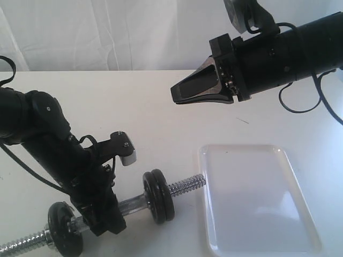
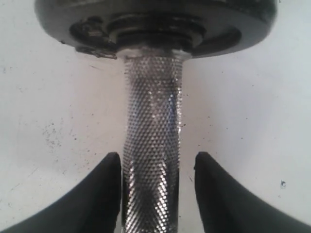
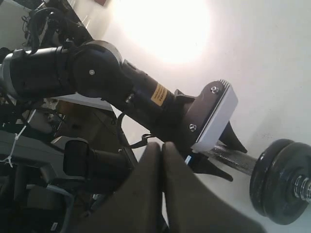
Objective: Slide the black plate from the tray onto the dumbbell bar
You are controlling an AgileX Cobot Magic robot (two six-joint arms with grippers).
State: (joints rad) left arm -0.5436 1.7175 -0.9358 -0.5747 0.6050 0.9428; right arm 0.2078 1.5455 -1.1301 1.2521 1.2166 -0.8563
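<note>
The dumbbell bar [image 1: 187, 185] lies on the white table at the front left, its threaded end touching the tray [image 1: 257, 198]. The tray holds nothing. Two black plates [image 1: 159, 196] sit side by side on the bar near that end, and another black disc [image 1: 65, 227] sits at the far end. My left gripper [image 1: 107, 219] straddles the bar's knurled middle [image 2: 151, 145]; it is open, with one finger touching and a gap at the other. A black disc [image 2: 155, 24] fills the edge of that view. My right gripper [image 1: 176, 93] hangs shut and empty high above the table.
The right wrist view looks down past the shut right gripper [image 3: 162, 145] at the left arm [image 3: 97, 73] and the paired plates [image 3: 279, 182]. A white curtain backs the table. Cables loop off both arms.
</note>
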